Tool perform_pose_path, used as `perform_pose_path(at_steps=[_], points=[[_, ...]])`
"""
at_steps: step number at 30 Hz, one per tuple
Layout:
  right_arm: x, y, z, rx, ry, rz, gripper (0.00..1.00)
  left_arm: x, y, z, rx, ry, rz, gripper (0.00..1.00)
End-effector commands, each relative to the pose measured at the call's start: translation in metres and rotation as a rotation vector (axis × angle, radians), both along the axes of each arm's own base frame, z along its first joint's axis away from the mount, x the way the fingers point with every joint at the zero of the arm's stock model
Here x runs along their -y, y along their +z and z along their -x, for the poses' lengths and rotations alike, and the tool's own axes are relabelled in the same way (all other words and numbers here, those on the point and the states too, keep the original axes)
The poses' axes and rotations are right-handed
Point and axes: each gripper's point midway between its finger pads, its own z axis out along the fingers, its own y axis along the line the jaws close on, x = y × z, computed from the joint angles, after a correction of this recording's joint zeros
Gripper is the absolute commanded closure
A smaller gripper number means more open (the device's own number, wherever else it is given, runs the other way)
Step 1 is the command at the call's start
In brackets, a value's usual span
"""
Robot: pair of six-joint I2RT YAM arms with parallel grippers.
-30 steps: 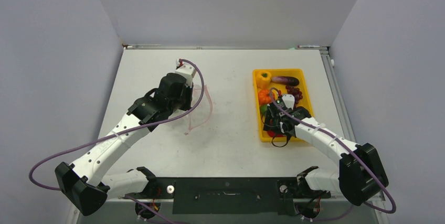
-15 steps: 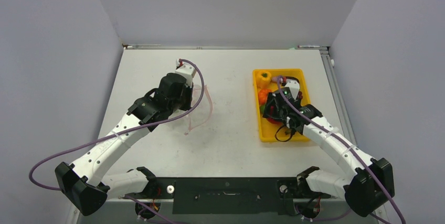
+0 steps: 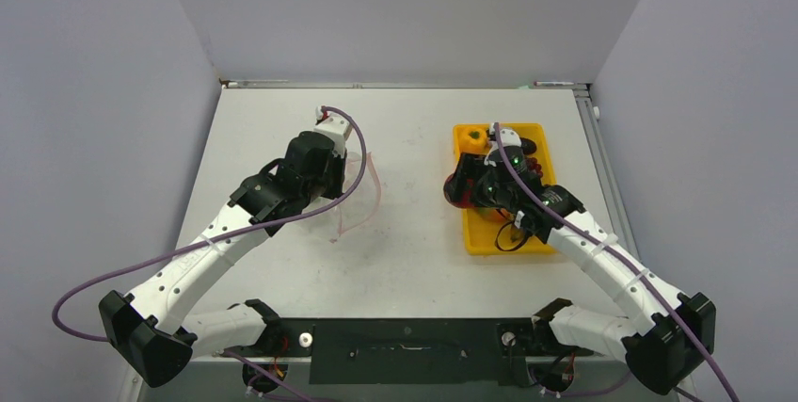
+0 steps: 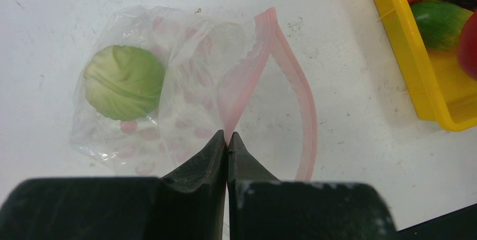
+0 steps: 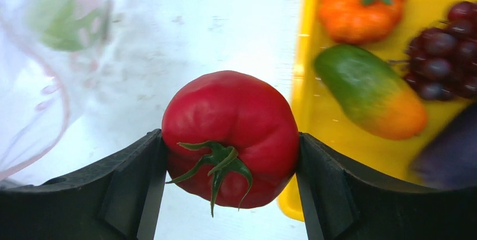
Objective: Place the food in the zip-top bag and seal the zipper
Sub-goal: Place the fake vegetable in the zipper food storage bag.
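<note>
The right gripper (image 5: 230, 145) grips only the sides of a ribbed, round red tomato (image 5: 230, 113). It could slip, or catch the floppy bag mouth and fold it shut. Its fingers are spread wide around the tomato, above the table (image 5: 225, 21) beside the yellow tray (image 5: 300, 77), where more food remains. The left gripper (image 4: 228, 139), pressed together, pinches the zipper (image 4: 306, 111), holding the zip-top bag (image 4: 185, 111) open. A green cabbage (image 4: 124, 82) lies inside.

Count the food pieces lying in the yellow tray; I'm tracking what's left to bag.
5: orange pumpkin, green-orange piece, grape bunch and eggplant in the right wrist view, plus a yellow bell pepper in the far-left corner of the tray. The right arm may hide more.
</note>
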Motion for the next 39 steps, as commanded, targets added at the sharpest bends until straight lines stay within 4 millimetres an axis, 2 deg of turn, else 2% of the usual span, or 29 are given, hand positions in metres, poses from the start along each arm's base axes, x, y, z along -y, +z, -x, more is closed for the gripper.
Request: perform_pose_path(at_steps=[1, 10, 17, 22, 29, 31, 39], points=[[-0.054, 0.064, -0.003, 0.169, 0.158, -0.170, 0.73, 0.005, 0.010, -0.005, 0.038, -0.002, 0.031, 1.00], [-0.116, 0.099, 0.004, 0.258, 0.312, -0.277, 0.73, 0.005, 0.012, -0.004, 0.041, -0.005, 0.035, 1.00], [-0.162, 0.105, 0.006, 0.275, 0.398, -0.305, 0.71, 0.006, 0.011, -0.004, 0.040, -0.009, 0.033, 1.00], [-0.190, 0.100, 0.006, 0.271, 0.437, -0.305, 0.70, 0.005, 0.012, -0.004, 0.042, -0.008, 0.036, 1.00], [-0.223, 0.082, 0.007, 0.243, 0.485, -0.301, 0.68, 0.006, 0.013, -0.004, 0.045, -0.011, 0.041, 1.00], [-0.230, 0.076, 0.007, 0.234, 0.489, -0.290, 0.65, 0.006, 0.014, -0.004, 0.046, -0.011, 0.042, 1.00], [-0.247, 0.052, -0.001, 0.196, 0.475, -0.268, 0.43, 0.006, 0.016, -0.003, 0.051, -0.010, 0.047, 1.00]])
